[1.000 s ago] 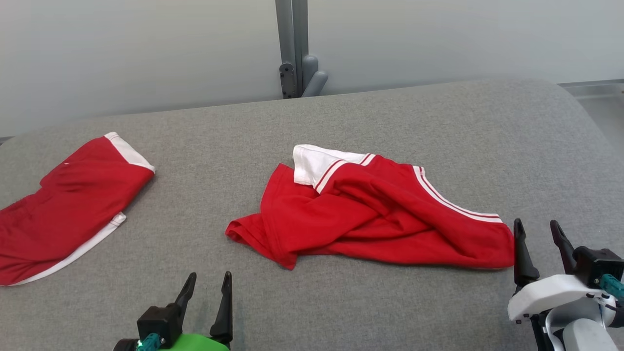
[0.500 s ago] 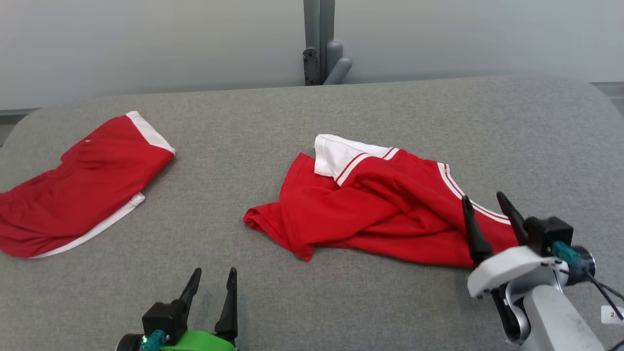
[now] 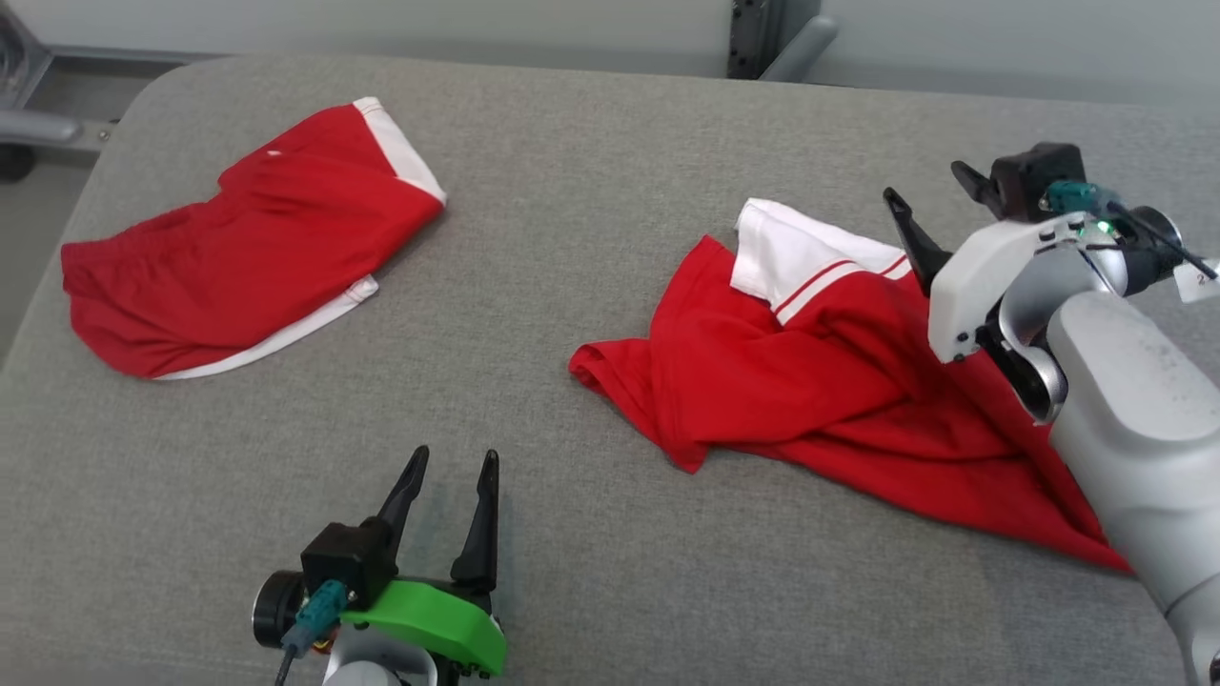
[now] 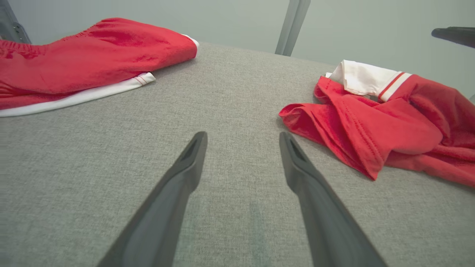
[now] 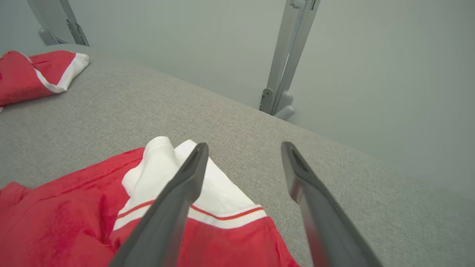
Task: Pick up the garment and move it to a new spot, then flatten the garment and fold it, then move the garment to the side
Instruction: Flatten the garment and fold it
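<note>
Pickup step, seemingly: right jaws parted over garment (image 3: 820, 381) at centre right, left jaws parted at lower left. Calls next for lowering and pinching it.

Matt grey counter (image 3: 591, 191) was coarse woven cloth. At right, garment (image 3: 820, 381) was soft red cloth, faint sheen, white cloth trim. Upper left, second garment (image 3: 248, 248) was same cloth. Jaws were matt dark plastic. Green mount (image 3: 434, 624) on left gripper (image 3: 457, 455) was glossy plastic.
</note>
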